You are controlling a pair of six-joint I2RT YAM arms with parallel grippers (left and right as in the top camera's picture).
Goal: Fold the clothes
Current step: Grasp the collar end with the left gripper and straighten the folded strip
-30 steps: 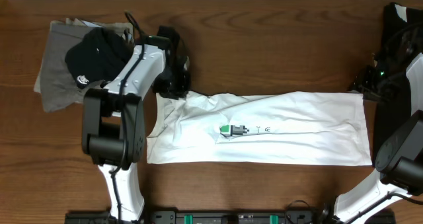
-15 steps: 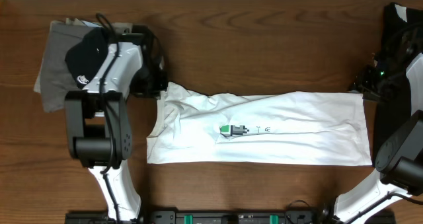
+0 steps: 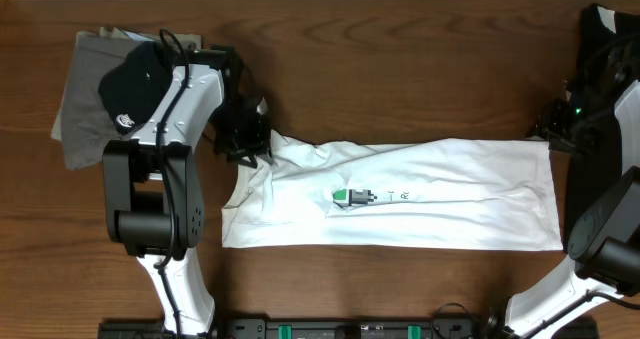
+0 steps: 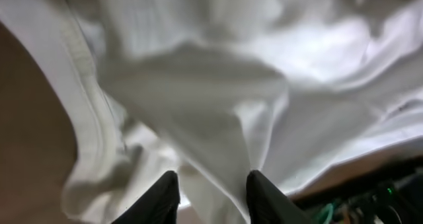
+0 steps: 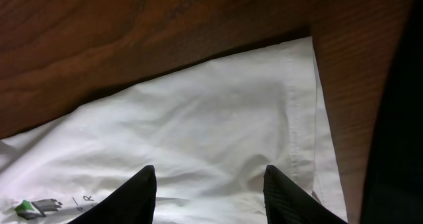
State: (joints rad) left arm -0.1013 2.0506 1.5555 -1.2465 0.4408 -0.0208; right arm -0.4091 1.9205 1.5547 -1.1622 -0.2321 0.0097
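Across the table [image 3: 400, 79], white T-shirt [image 3: 450, 194] stretches, collar leftward.

The shirt [image 3: 430, 194] is soft, matt white cotton, lightly creased, with a stitched hem. The table [image 3: 400, 59] is dark wood, smooth and faintly shiny, with its grain showing. At ten o'clock, the black garment [image 3: 145, 79] and grey garment [image 3: 85, 129] are matt cloth. The left arm [image 3: 185, 99] has a glossy white plastic shell. The fingers [image 5: 129, 197] are matt black.
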